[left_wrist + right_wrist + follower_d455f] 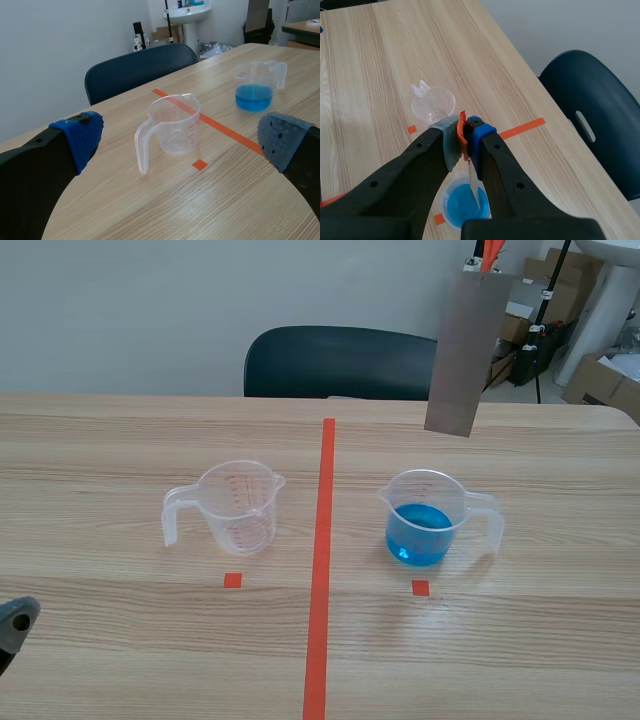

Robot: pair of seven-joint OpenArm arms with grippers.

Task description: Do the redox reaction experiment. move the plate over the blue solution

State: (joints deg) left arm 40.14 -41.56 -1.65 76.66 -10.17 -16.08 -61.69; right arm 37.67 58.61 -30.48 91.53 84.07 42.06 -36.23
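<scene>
Dull grey plate [460, 350], bright blue solution [420, 527] in clear beaker [425, 488], pale wood-grain table [100, 440], navy chair [340, 362]

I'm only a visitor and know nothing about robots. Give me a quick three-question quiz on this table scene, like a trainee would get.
1. Fill in: the cup right of the tape line holds ____ liquid.
2. Where is the grey plate? A) lying beside that cup B) hanging in the air from the right gripper C) standing inside that cup
3. True or false: the left gripper is open.
Key: 1 blue; 2 B; 3 true.
</scene>
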